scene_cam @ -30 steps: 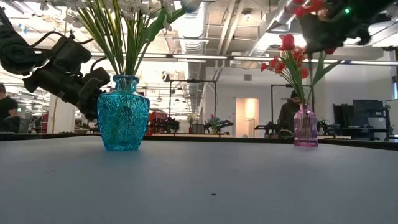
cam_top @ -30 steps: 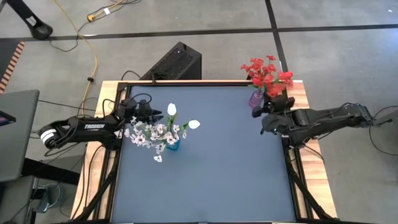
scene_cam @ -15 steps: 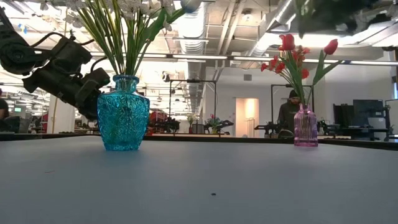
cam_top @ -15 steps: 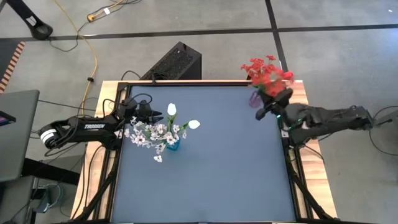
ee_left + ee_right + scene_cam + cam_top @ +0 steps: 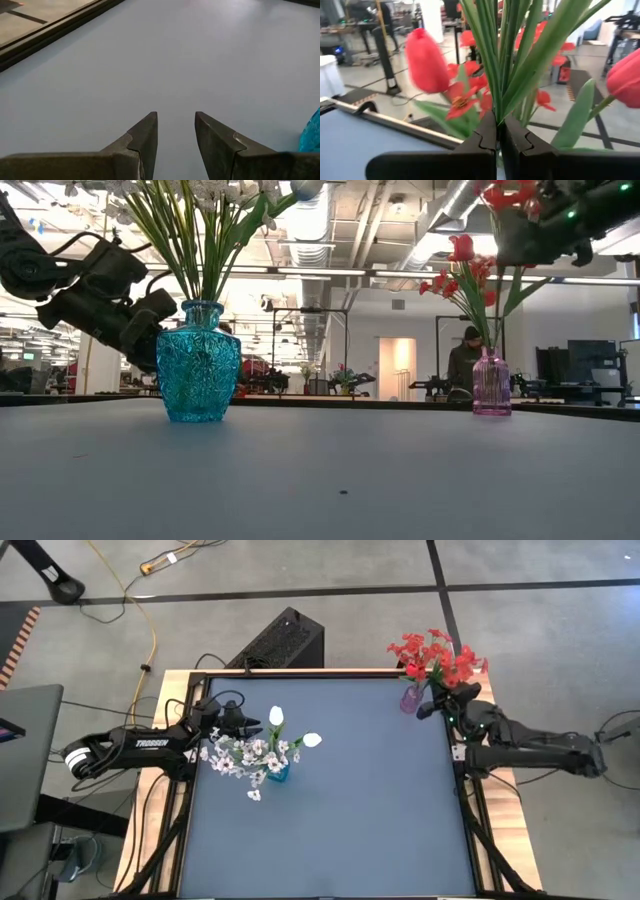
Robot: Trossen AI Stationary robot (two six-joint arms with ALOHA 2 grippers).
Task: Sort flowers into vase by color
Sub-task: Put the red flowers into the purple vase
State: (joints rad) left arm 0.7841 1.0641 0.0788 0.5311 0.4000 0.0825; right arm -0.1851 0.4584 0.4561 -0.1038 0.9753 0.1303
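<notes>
Since half a second ago we note the right arm pulled back off the table's right edge, its right gripper now beside the red flowers rather than over the table near them. In the right wrist view its fingers are pressed together, with green stems rising right behind their tips; we cannot tell whether a stem is pinched between them. Some of the red flowers, tulip buds and small blossoms, stand in the pink vase at the far right corner of the grey table top.

We record the white flowers, two tulip buds and a spray of small blossoms, in the teal vase on the left half of the table, well apart from the pink vase. The left gripper hangs just beside that vase on its left, close to the stems; its fingers stand part open with nothing between them, bare table beneath.

Around the table we see a black box on the floor behind it, a yellow cable, and a laptop at left. A person stands in the room beyond.
</notes>
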